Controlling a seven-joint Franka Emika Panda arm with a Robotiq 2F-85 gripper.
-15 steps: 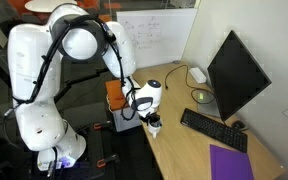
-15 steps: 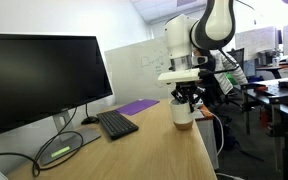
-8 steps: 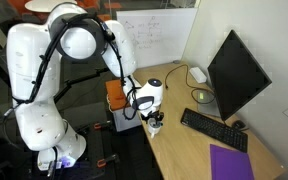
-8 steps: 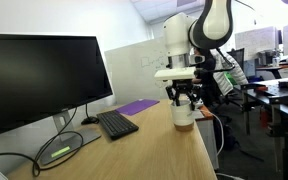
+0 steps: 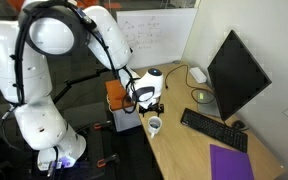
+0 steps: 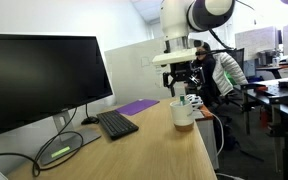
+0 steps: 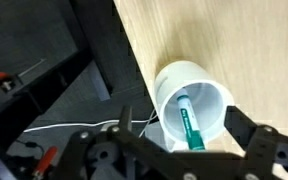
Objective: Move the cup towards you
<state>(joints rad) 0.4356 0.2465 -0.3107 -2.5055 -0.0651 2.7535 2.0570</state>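
Note:
The cup (image 5: 154, 125) is a small white mug standing near the wooden desk's edge, also seen as the cup (image 6: 183, 113). In the wrist view the cup (image 7: 194, 98) is seen from above with a green marker (image 7: 189, 126) lying inside it. My gripper (image 5: 151, 104) hangs just above the cup, apart from it, and is open. In the gripper (image 6: 187, 88) the fingers point down over the rim. From the wrist, the gripper (image 7: 180, 120) has its dark fingers spread on either side of the cup, touching nothing.
A black keyboard (image 5: 214, 130), a monitor (image 5: 239, 72), a purple pad (image 5: 231, 163) and a white device (image 5: 197, 75) lie further along the desk (image 5: 184, 150). An orange box (image 5: 115, 95) sits beside the desk's edge.
The jaws have opened and let go of the cup. The gripper has risen straight up off it, and the arm's upper links have swung. The cup stays put.

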